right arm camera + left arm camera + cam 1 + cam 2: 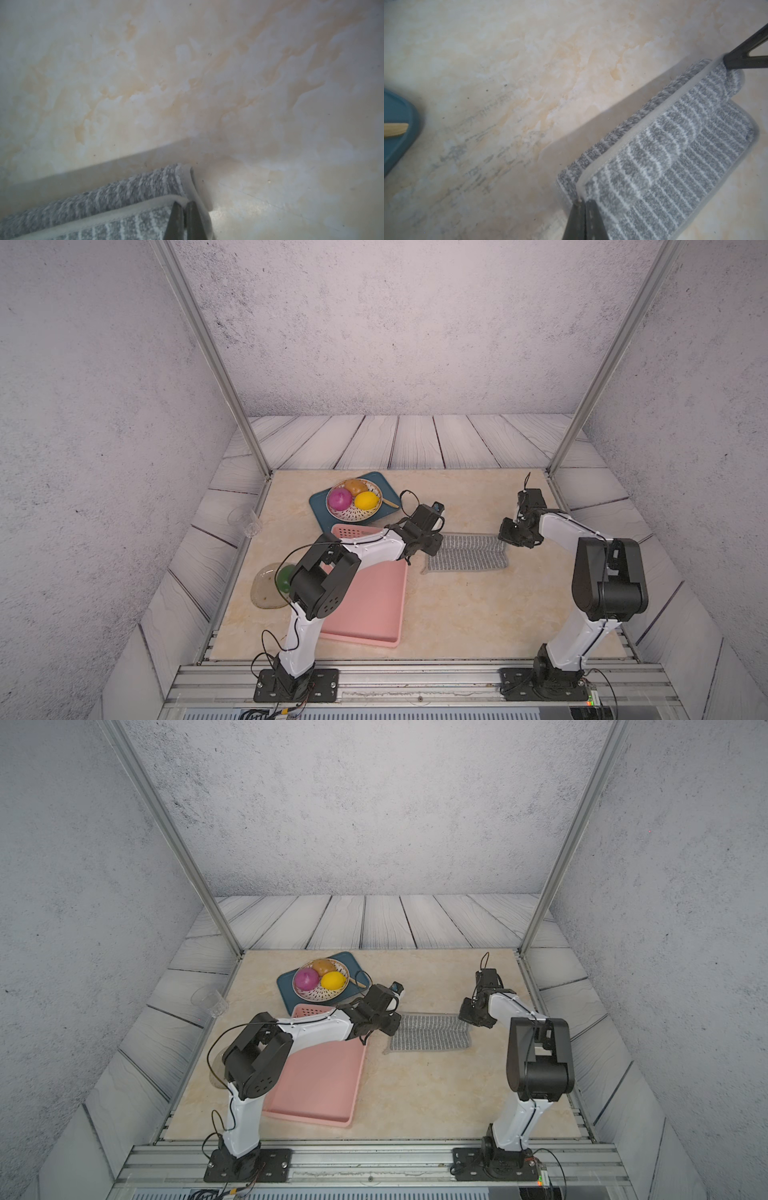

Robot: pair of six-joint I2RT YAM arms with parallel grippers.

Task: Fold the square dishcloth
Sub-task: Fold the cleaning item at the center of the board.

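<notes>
1. Square dishcloth (467,558), one soft grey cloth with thin white stripes and a grey hem, lies right of centre on the single beige marble-look worktop (457,614). Around it stand grey speckled walls (395,323), pale plank-patterned panels (415,443) and two slanting aluminium posts (216,360).
2. Two white-and-black arms (582,626) reach in. The left end effector (584,202) and the right end effector (182,204) are each pinched narrow on a far corner of the cloth's hem, and a doubled layer shows along that edge.
3. One flat pink rectangular tray (370,605) lies left of the cloth, partly under the left arm.
4. One dark teal tray (316,510) carries one white perforated bowl (353,516).
5. The pink tray has a slotted far end.
6. One clear glass plate (264,591) holds one green vegetable (286,577).
7. Three pieces lie in the bowl: a magenta onion (340,498), a yellow lemon (366,500) and a brown potato (355,486).
8. One clear cup (245,520) stands off the worktop's left edge.
</notes>
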